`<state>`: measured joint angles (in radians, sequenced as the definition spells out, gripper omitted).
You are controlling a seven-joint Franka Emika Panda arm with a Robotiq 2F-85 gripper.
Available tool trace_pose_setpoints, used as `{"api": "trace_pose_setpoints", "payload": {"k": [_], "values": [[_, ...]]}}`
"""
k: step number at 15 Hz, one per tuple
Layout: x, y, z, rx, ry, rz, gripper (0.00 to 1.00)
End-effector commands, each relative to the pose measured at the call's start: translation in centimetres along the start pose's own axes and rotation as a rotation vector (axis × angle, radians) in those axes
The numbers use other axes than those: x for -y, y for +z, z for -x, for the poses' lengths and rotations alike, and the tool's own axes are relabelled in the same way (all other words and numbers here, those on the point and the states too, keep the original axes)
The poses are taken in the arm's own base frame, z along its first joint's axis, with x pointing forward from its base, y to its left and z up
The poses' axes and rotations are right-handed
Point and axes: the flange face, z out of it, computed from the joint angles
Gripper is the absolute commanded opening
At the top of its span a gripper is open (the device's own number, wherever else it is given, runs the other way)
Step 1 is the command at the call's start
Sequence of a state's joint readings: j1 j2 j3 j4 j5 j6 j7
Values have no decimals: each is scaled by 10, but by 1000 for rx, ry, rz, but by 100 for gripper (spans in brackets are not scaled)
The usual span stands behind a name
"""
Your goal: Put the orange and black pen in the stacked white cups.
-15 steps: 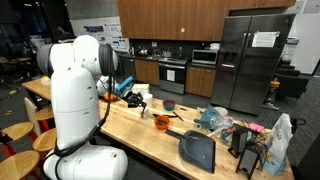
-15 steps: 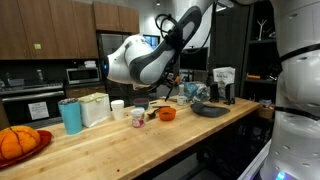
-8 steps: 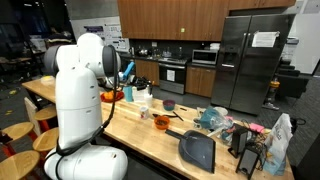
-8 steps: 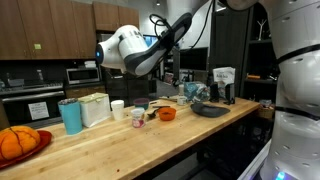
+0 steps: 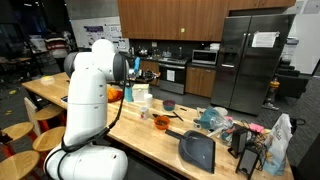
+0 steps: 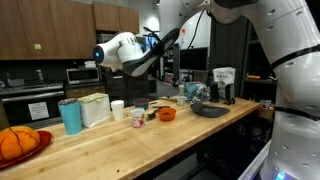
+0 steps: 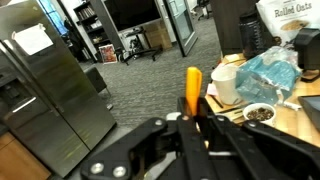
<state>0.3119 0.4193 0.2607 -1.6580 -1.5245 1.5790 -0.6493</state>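
In the wrist view my gripper [image 7: 190, 118] is shut on the orange and black pen [image 7: 192, 88], whose orange shaft sticks out past the fingertips. The stacked white cups [image 7: 228, 85] stand on the wooden counter beyond and to the right of the jaws. In an exterior view the gripper [image 6: 101, 50] hangs high above the counter, up and left of the white cups [image 6: 117, 108]. In an exterior view the white cups [image 5: 141, 98] stand beside the arm; the gripper is out of sight there.
On the counter are a teal cup [image 6: 70, 115], a white container [image 6: 95, 108], a small patterned cup [image 6: 137, 116], an orange bowl [image 6: 167, 114], an orange item on a red plate [image 6: 18, 143], a black dustpan [image 5: 197, 150] and a crumpled blue bag [image 7: 262, 72].
The arm has swung and lifted; the gripper, holding the pen, rose higher above the counter, close to the white cups.
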Motion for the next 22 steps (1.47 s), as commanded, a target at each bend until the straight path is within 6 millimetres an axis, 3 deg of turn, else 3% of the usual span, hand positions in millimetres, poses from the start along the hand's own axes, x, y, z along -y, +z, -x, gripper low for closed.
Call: {"api": "trace_pose_setpoints", "payload": {"k": [1,9,18,22], "values": [[-30,14,-6,-27,-23,66,3],[-53,20,-24,-101,-69,150,3],[-66,-9,-66,-160,-125,235,3],[-67,-12,-85,-163,-152,266,3]]}}
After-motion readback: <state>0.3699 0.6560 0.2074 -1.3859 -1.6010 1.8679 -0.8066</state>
